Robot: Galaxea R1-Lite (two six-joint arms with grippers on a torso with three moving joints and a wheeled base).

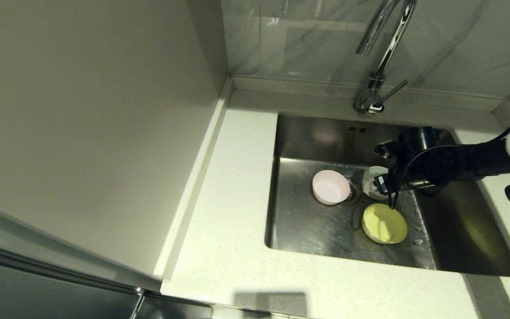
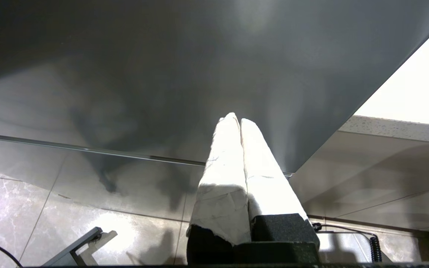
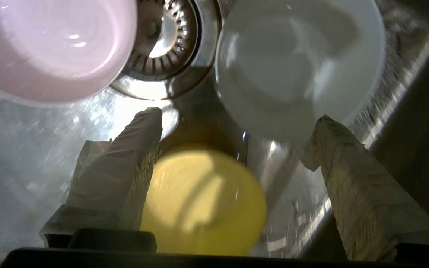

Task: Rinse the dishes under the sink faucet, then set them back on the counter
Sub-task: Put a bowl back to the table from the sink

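All three bowls lie in the steel sink (image 1: 308, 230). The pale pink bowl (image 1: 330, 187) lies by the strainer drain (image 3: 169, 41). The white bowl (image 1: 370, 178) is partly hidden behind my right arm (image 1: 450, 164). The yellow-green bowl (image 1: 384, 223) lies nearer the front. My right gripper (image 3: 237, 117) hangs open above the basin floor, over the gap between the white bowl (image 3: 296, 63) and the yellow-green bowl (image 3: 199, 201), holding nothing. The pink bowl (image 3: 50, 48) lies off to one side. The chrome faucet (image 1: 379, 66) stands behind the sink. My left gripper (image 2: 238, 118) is shut and empty, parked below the counter.
The speckled counter (image 1: 228, 212) runs along the sink's left and front. A tall pale panel (image 1: 91, 133) rises at the left. Grey marbled wall tiles (image 1: 308, 40) stand behind the faucet. The left wrist view shows a dark cabinet front (image 2: 184, 67) and tiled floor (image 2: 88, 208).
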